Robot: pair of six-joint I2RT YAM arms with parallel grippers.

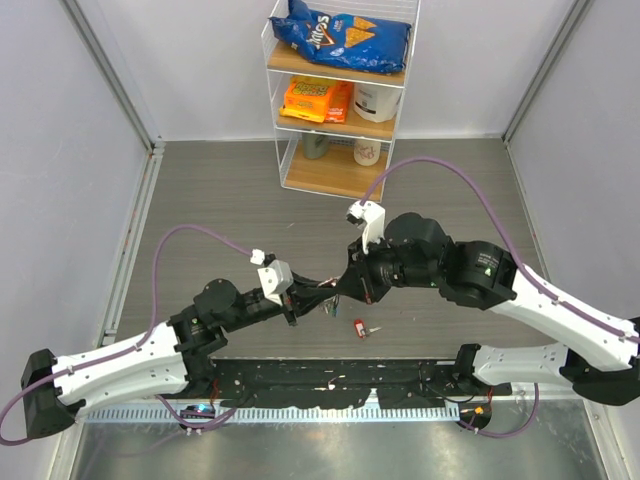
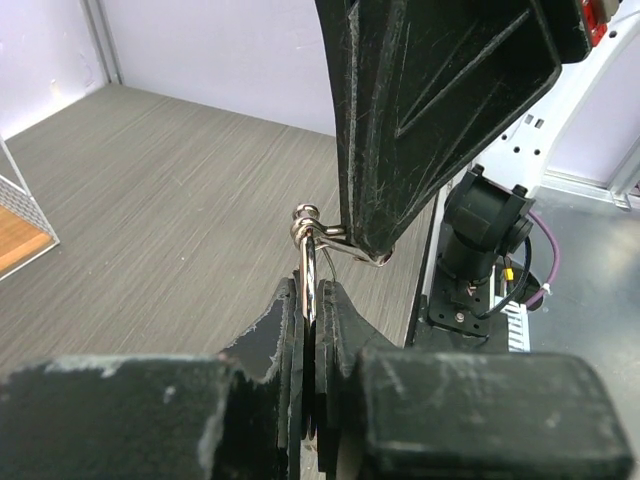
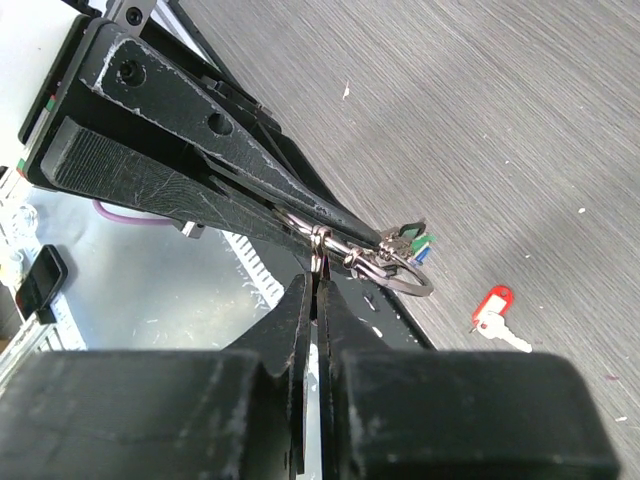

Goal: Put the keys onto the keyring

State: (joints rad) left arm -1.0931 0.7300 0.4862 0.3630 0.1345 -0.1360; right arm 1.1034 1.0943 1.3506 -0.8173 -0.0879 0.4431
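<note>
My left gripper and right gripper meet tip to tip high above the table's near middle. In the left wrist view the left gripper is shut on the thin silver keyring, seen edge-on, with a right gripper finger pressing on it from above. In the right wrist view the right gripper is shut on a small loop of the keyring. A green key and a blue key hang on the ring. The red key lies loose on the table, right of the grippers.
A white wire shelf unit stands at the back with a blue chip bag, an orange pack and white cups. Grey walls close in both sides. A white perforated strip runs along the near edge.
</note>
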